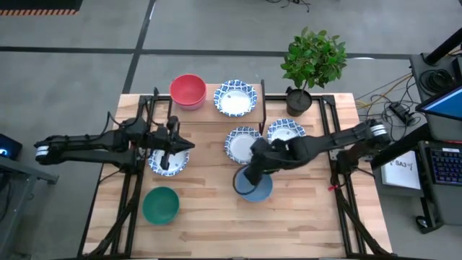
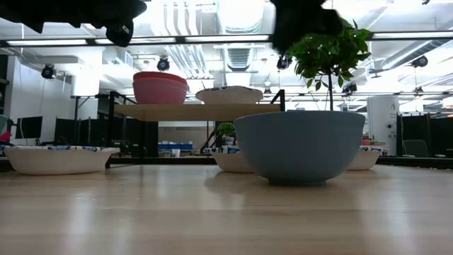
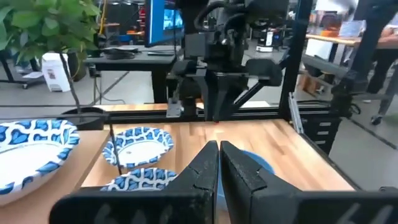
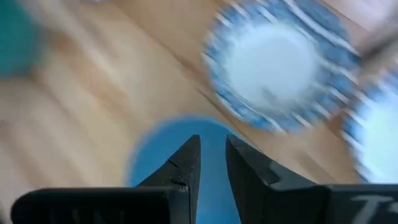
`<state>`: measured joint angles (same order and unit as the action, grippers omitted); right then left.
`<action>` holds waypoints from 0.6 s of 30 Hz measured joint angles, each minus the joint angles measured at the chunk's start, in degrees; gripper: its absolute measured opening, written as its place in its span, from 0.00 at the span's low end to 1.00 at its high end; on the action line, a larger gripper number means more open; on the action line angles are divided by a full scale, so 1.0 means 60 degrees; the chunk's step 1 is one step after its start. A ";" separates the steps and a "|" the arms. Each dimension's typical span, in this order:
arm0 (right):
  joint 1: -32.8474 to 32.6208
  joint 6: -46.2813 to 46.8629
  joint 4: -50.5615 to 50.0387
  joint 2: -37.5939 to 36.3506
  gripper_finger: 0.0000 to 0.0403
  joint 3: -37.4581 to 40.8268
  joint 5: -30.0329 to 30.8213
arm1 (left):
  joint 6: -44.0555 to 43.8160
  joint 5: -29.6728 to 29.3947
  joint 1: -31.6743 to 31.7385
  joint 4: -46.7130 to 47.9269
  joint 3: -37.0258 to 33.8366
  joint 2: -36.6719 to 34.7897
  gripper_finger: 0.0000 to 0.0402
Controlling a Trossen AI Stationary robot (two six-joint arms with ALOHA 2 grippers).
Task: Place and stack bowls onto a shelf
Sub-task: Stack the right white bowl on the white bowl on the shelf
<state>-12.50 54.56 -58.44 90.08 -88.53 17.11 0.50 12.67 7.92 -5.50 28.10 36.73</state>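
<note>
- The plain blue round bowl (image 1: 254, 189) stood on the large light-wood tabletop (image 1: 216, 231), near the centre, with the right gripper (image 1: 250, 175) directly above its rim.
- The right gripper's fingers (image 4: 181, 168) stood slightly apart; the right wrist view showed them over the blue bowl's rim, but that view was blurred and a pinch on the rim could not be confirmed.
- The small raised light-wood shelf (image 2: 191, 110) on thin black legs carried the plain red bowl nested in the pink bowl (image 1: 188, 91), and beside them one white bowl with a blue patterned rim (image 1: 236, 98).
- Two further patterned bowls (image 1: 242, 144) (image 1: 286, 131) lay on the tabletop just in front of the shelf, partly covered by the right arm.
- A fourth patterned bowl (image 1: 168, 162) lay at the table's left side, partly hidden beneath the left gripper (image 1: 184, 146).
- The left gripper's fingers (image 3: 205, 171) were pressed together and held nothing.
- The plain green round bowl (image 1: 160, 205) stood well apart, toward the front left.
- A leafy green plant in a black pot (image 1: 300, 100) stood at the shelf's right end.
- A sheet (image 1: 404, 169) beside the table bore writing too small to read.
</note>
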 joint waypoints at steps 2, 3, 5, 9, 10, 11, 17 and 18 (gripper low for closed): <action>0.0183 0.0515 -0.1325 0.0392 0.16 -0.0641 -0.0251 | 0.0020 -0.0041 0.0000 0.0063 0.0000 0.0039 0.00; 0.0287 0.0737 -0.2009 0.0561 0.16 -0.0890 -0.0381 | 0.0067 -0.0044 0.0000 0.0084 -0.0003 0.0069 0.00; 0.0461 0.0985 -0.3010 0.0809 0.16 -0.1265 -0.0471 | 0.0090 -0.0048 0.0000 0.0175 -0.0004 0.0077 0.00; 0.0750 0.0983 -0.3740 0.0969 0.14 -0.1470 -0.0840 | 0.0089 -0.0046 0.0000 0.0473 0.0055 -0.0019 0.00; 0.0811 0.0980 -0.3682 0.0960 0.13 -0.1446 -0.0947 | 0.0090 -0.0044 0.0000 0.0458 0.0055 -0.0051 0.00; 0.0865 0.0977 -0.3662 0.0946 0.13 -0.1407 -0.1061 | 0.0090 -0.0044 0.0000 0.0510 0.0055 -0.0081 0.00; 0.0992 0.0767 -0.3658 0.0937 0.11 -0.1294 -0.1429 | 0.0090 -0.0048 0.0000 0.0674 0.0055 -0.0230 0.00; 0.0986 0.0768 -0.3614 0.0936 0.11 -0.1294 -0.1420 | 0.0104 -0.0048 0.0000 0.0682 0.0055 -0.0252 0.00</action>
<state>-6.58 59.17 -80.12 95.70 -96.29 8.59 1.12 12.38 7.92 -1.41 28.42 35.22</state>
